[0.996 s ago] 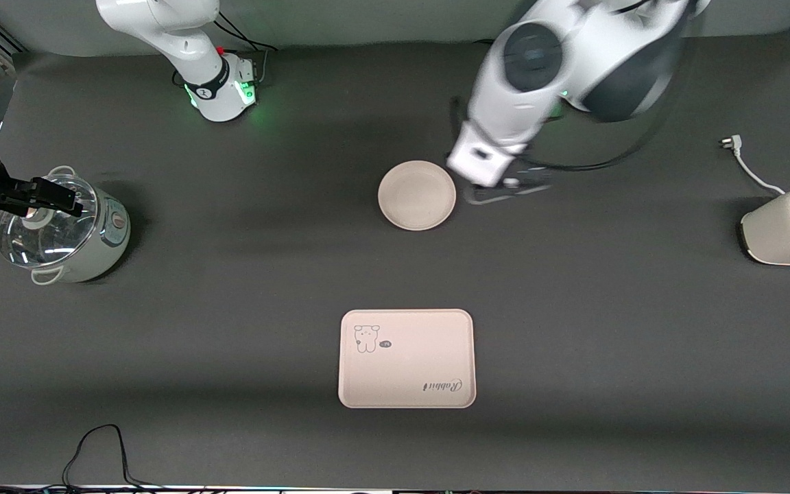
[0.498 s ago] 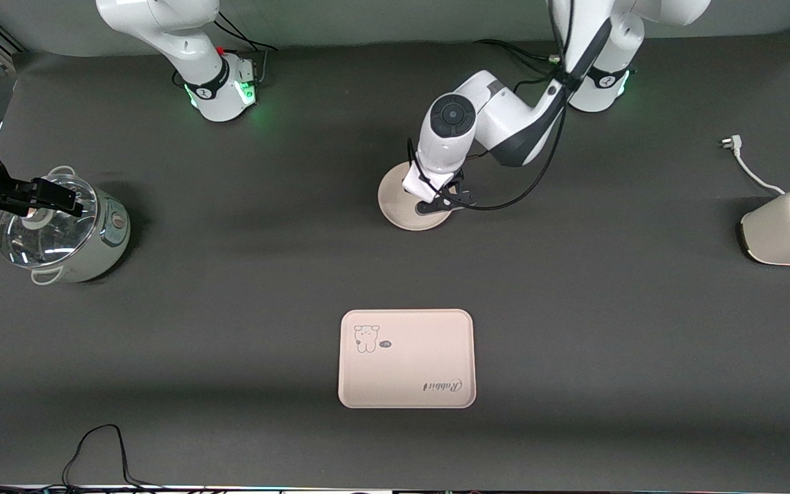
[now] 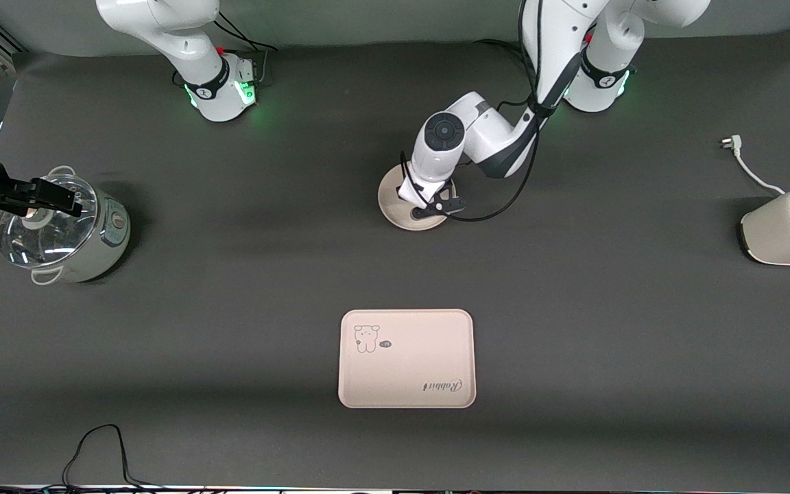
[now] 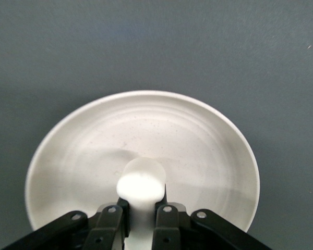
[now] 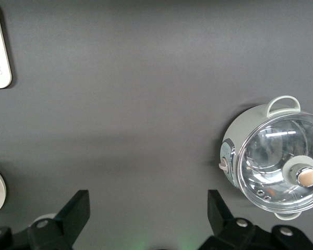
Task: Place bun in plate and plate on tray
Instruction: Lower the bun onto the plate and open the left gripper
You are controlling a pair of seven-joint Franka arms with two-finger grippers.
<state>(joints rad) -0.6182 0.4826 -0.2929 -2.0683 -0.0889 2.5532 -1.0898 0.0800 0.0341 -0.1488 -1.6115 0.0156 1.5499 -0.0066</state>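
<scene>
A: Jaw status?
B: I read the left gripper (image 4: pixel 141 221) clamped on the bun (image 4: pixel 141 186), over the plate (image 4: pixel 208 151). The right gripper (image 5: pixel 148 216) is spread, waiting high above the table (image 3: pixel 607 329).
A: Tray?
B: The tray (image 3: pixel 407 359) lies nearer the front camera than the plate, well apart.

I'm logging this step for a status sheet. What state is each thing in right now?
bun: gripped by the left gripper, low over the plate's middle
plate: upright on the table, not on the tray
tray: flat on the table, bare, nearer the front camera than the plate
left gripper: shut on the bun
right gripper: open, waiting up high
cooker pot: glass lid on
toaster: slots bare, plug lying loose
</scene>
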